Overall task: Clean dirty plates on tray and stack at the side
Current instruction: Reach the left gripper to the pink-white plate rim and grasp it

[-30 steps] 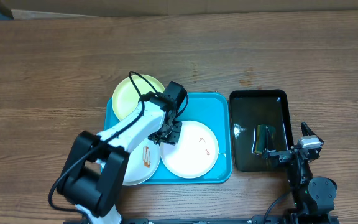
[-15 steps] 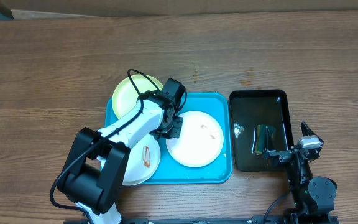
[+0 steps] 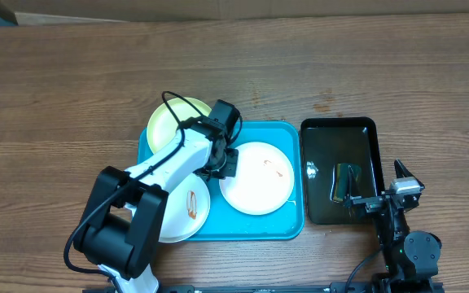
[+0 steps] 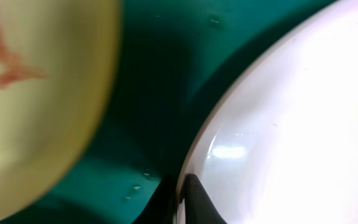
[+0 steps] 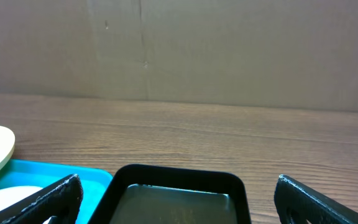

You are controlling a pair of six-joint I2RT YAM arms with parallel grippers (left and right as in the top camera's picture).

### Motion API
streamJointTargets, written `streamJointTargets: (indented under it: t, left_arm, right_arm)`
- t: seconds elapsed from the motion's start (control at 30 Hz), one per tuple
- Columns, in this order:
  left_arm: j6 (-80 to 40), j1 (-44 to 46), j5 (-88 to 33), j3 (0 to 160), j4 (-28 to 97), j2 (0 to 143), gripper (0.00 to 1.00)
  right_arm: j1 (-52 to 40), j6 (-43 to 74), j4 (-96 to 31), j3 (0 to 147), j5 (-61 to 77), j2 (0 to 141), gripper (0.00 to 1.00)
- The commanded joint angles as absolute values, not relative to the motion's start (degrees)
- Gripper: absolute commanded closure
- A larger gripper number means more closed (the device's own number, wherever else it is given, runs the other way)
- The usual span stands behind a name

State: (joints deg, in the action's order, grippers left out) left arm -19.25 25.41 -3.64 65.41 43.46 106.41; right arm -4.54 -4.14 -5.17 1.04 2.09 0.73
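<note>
Centre frame, my left gripper [image 3: 222,165] pinches the smeared white plate [image 3: 259,181] by its rim on the turquoise tray [image 3: 294,224], presumably to lift it for cleaning; my right gripper [image 5: 179,199] hangs spread, lower right.

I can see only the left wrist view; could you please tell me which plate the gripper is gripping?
Observer: The left gripper is shut on the left rim of the white plate, which lies in the right half of the tray.
Operator: Thank you. Where are the other two plates?
Observer: The green plate overhangs the tray's far left corner, and the second white plate overhangs its near left edge.
Operator: And the other arm?
Observer: The right gripper is open, at the near edge of the black tray.
</note>
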Motion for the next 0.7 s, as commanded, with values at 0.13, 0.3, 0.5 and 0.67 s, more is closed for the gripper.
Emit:
streamJointTargets:
  t: [0.13, 0.3, 0.5, 0.67]
  left_arm:
    - [-17.72, 20.47, -5.50, 64.82, 44.29, 107.90, 0.76]
    - [-17.72, 20.51, -6.04, 64.82, 44.69, 107.90, 0.64]
    - [-14.90, 20.67, -10.39, 64.82, 45.30, 107.90, 0.78]
    - [-14.09, 20.69, -12.10, 64.82, 45.17, 107.90, 0.91]
  right_arm:
    - [-4.75, -4.34, -4.82, 0.47, 1.54, 0.19, 0.00]
    - [-4.75, -4.34, -4.82, 0.47, 1.56, 0.19, 0.00]
    - [-4.75, -4.34, -4.82, 0.47, 1.56, 0.19, 0.00]
    - [-4.78, -3.70, -4.43, 0.47, 3.66, 0.19, 0.00]
